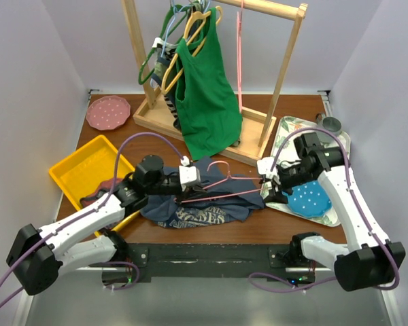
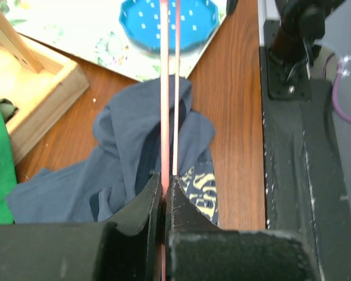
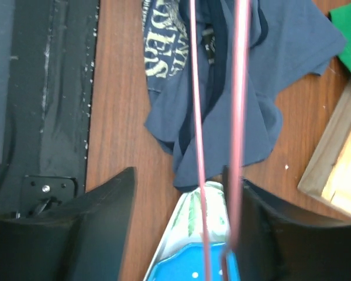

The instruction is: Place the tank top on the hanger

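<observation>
The dark navy tank top lies crumpled on the wooden table, its pale print facing the near edge. The thin pink hanger is held level just above it, hook toward the rack. My left gripper is shut on the hanger's left end; in the left wrist view the jaws pinch one pink wire over the tank top. My right gripper is open at the hanger's right end. In the right wrist view both hanger wires pass between its jaws, the thicker one against the right finger. The tank top lies beyond.
A wooden rack stands at the back with a green tank top, several hangers and another pink hanger. A yellow tray and pink plate sit left. A floral tray with a blue plate lies under my right arm.
</observation>
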Available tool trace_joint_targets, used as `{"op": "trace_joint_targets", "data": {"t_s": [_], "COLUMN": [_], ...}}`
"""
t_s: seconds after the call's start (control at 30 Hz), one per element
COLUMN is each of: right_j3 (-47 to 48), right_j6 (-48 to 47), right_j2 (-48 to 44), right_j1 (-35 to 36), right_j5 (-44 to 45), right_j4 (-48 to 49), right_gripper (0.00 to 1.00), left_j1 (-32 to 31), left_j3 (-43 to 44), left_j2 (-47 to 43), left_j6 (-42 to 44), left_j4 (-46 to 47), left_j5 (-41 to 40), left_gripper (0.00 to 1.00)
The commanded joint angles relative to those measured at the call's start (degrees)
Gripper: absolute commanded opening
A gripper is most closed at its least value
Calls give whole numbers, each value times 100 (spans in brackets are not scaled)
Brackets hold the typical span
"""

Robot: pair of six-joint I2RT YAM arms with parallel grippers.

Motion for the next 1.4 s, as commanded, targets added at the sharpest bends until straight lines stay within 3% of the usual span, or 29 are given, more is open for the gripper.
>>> {"op": "trace_joint_targets", "data": {"t_s": [0.0,0.27,1.23,1.33,1.37], "right_j3": [669,1390,933,994,1030], "right_j6": [675,1512,2575,2663,2681], "right_j2": [230,845,1004,1048,1065], "right_j1": [614,1573,1881,1889,1890], "right_j5": [-211,-510,-686,-668,-651], "right_j4": [-179,139,1034,1079,1087], "right_gripper": [70,73,55,34,4], "left_j1": [-109,-338,-575,-584,-593], "left_j3": [44,114,255,264,255], "left_j2": [-107,25,236,280,280], "left_j6": [-709,-912,-1017,-1183,-1202], "left_j4": [717,858,919,963,980], "left_j5": [-134,-346,-531,-531,-548], "left_gripper": [0,0,0,0,0]}}
